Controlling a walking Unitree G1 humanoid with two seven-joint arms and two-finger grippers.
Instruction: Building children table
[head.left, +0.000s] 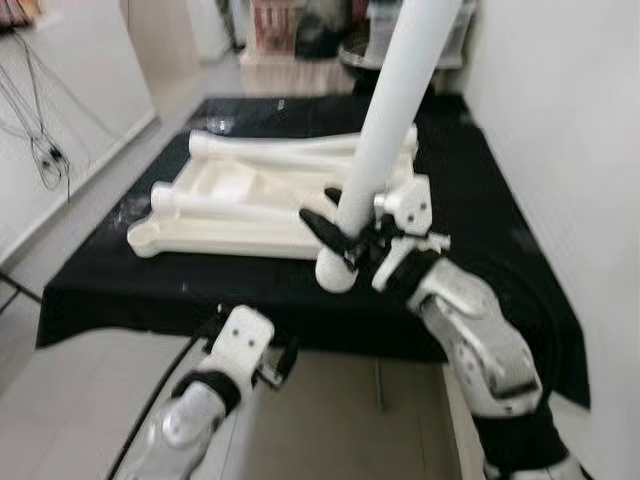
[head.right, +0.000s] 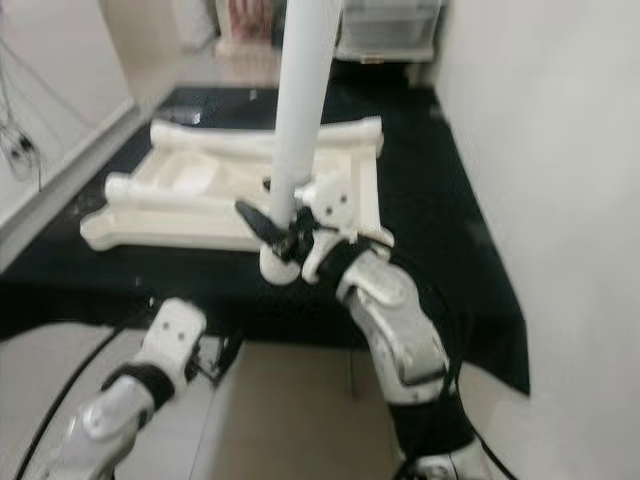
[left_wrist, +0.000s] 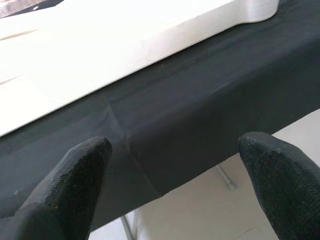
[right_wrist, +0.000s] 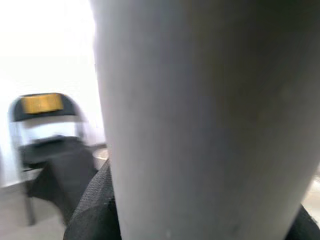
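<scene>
We hold one long white cylindrical table leg (head.left: 385, 140) in our right gripper (head.left: 352, 243), jaws clamped round its lower shank just above the rounded end, which hangs a little below the jaws. The leg stands nearly upright, leaning slightly away from us, its top out of frame. Beyond the jaws, on the black-cloth-covered table (head.left: 480, 200), lies the white moulded plastic tabletop (head.left: 250, 205), upside down, with what look like other legs lying loose on its far and near sides. Our left gripper (left_wrist: 175, 165) waits low at the near edge of the table, jaws spread wide with nothing between them, the black cloth and the tabletop's near rim just ahead of the fingertips (left_wrist: 82, 165). Step in hand, as we judge it: carrying a leg to its socket. Next we need to find a free corner socket, which we cannot make out here, tip the rounded end toward it, and perhaps steady the tabletop with the left jaws.
</scene>
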